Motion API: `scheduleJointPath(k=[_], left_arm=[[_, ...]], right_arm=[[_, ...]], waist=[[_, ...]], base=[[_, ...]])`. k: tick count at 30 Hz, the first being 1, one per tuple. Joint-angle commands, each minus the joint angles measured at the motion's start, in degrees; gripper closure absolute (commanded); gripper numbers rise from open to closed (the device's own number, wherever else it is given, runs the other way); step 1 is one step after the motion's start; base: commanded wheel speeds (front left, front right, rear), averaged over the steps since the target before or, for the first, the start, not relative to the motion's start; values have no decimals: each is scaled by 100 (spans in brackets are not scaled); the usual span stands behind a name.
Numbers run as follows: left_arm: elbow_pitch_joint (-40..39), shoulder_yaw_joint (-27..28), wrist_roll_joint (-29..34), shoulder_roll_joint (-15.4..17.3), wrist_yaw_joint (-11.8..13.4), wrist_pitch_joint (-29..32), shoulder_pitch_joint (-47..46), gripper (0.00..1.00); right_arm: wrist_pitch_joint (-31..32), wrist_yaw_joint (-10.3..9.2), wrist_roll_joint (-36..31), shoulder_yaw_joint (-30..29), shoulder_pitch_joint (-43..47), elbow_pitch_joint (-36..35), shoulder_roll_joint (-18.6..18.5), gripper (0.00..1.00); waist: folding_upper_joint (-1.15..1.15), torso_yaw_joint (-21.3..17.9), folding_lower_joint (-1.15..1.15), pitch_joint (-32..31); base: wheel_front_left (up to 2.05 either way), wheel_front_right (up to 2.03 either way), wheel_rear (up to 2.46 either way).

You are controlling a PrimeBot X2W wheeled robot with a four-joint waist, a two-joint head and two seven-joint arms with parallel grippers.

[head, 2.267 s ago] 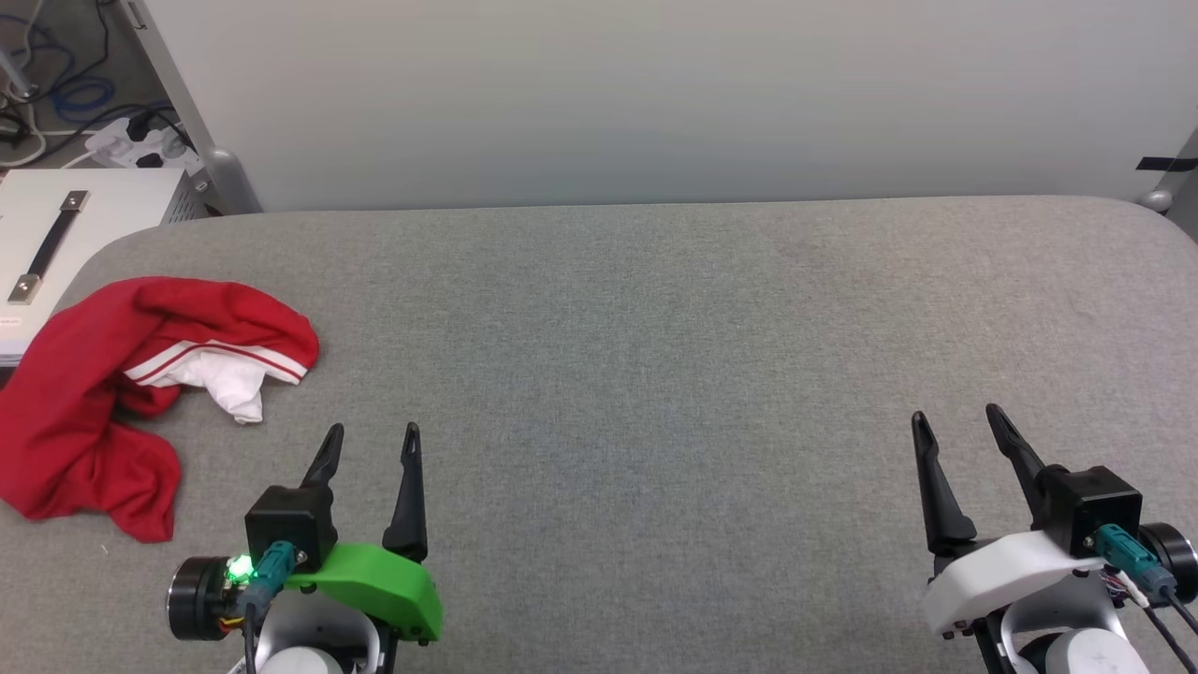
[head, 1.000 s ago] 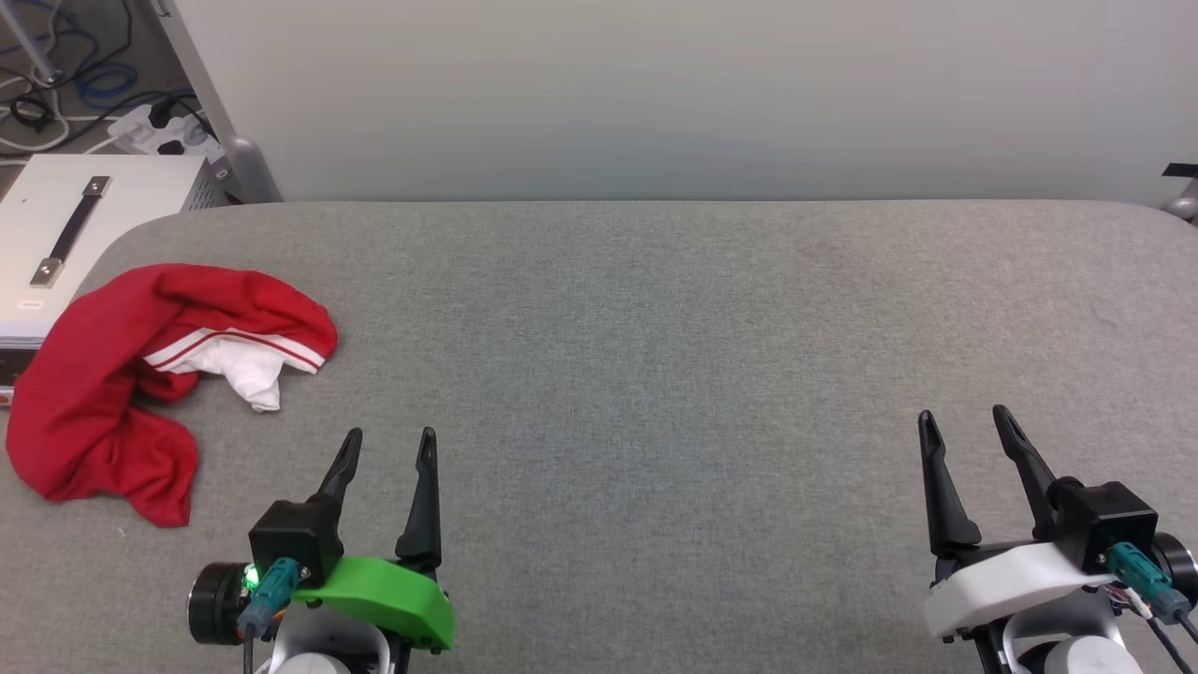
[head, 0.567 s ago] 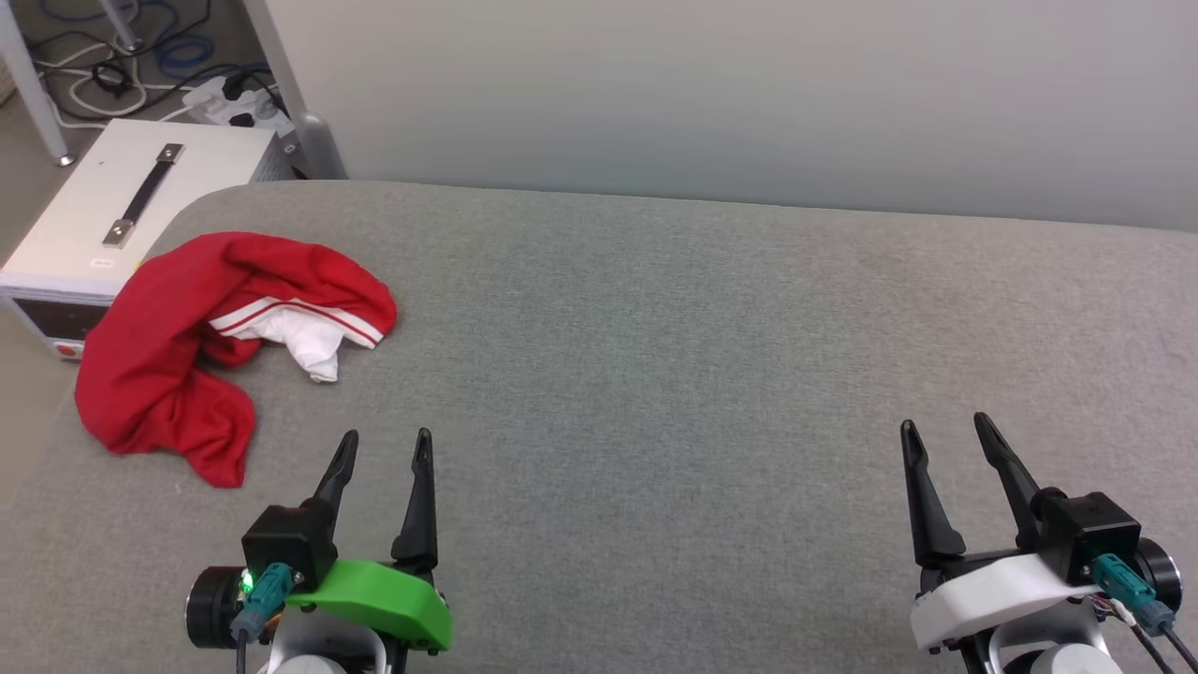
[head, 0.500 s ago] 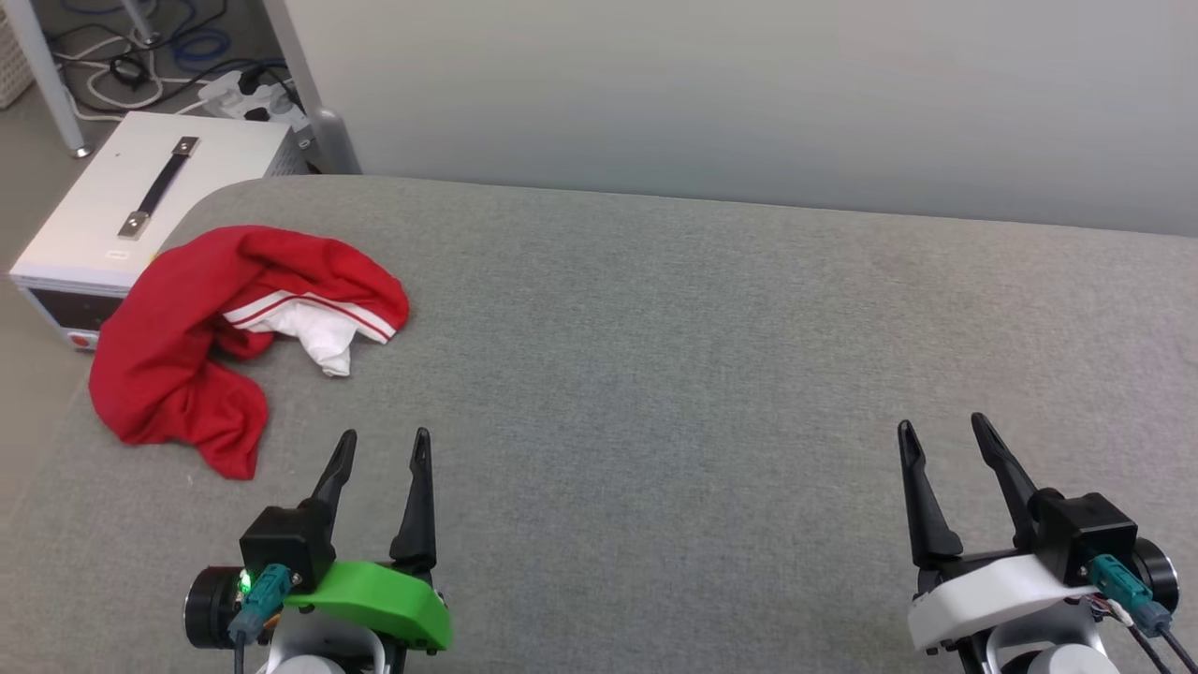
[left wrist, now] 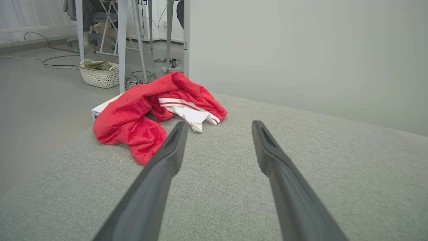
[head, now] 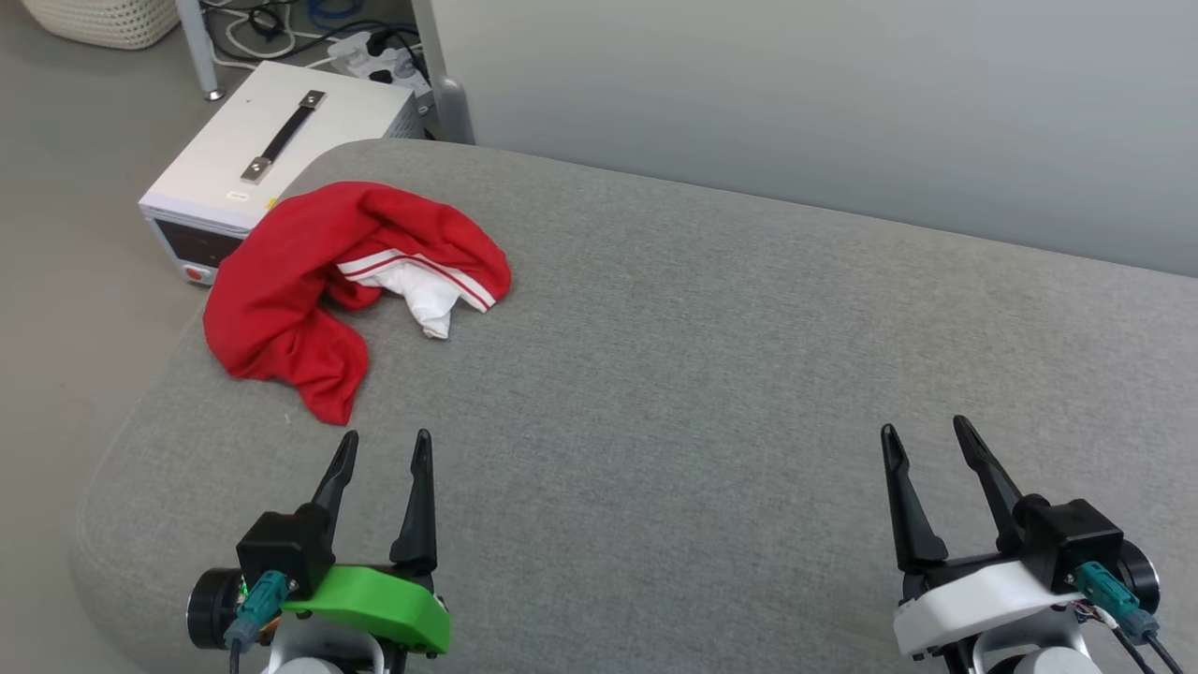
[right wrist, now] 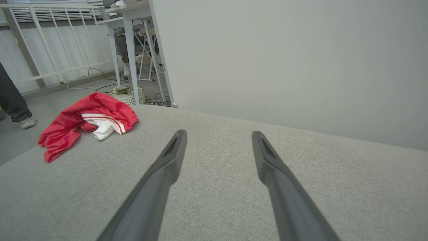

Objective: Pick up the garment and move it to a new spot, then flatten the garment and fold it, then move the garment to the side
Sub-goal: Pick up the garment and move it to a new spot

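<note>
white metal box with a black strap handle sits on the floor far left, by the table's far-left corner; woven basket further back on the floor, cables near it; the garment lies crumpled in a heap on the grey fabric-covered table near that far-left corner, mostly red, with a white sleeve with red-and-white striped trim poking out on its right side, lettering not visible, one red tail of cloth trailing toward the near edge; the left gripper, green-bodied, is over the table at lower left, just on the near side of the garment and not touching it, fingers spread wide, nothing between them; the right gripper, white-bodied, is at lower right, well apart from the garment, fingers spread wide too, holding nothing; pale wall panel runs behind the table; in the right wrist view a person's leg and shoe stand on the floor at far left
</note>
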Motion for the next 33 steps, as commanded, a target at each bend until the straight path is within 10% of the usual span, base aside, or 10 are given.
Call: scheduleJointPath(k=[1, 16, 33], left_arm=[[27, -20, -49, -24, -41, -66, 76, 0], [118, -33, -122, -27, -141, -233, 107, 0], [850, -211, -565, 104, -228, -224, -829, 0]], right_arm=[[-66, -5, 53, 17, 45, 23, 9, 0], [-230, -5, 160, 150, 93, 73, 11, 0], [-230, -5, -93, 238, -182, 40, 11, 0]], waist=[[0, 255, 0, 3], [0, 815, 0, -9], [0, 421, 0, 922]], base=[[0, 0, 0], [0, 0, 0], [0, 0, 0]])
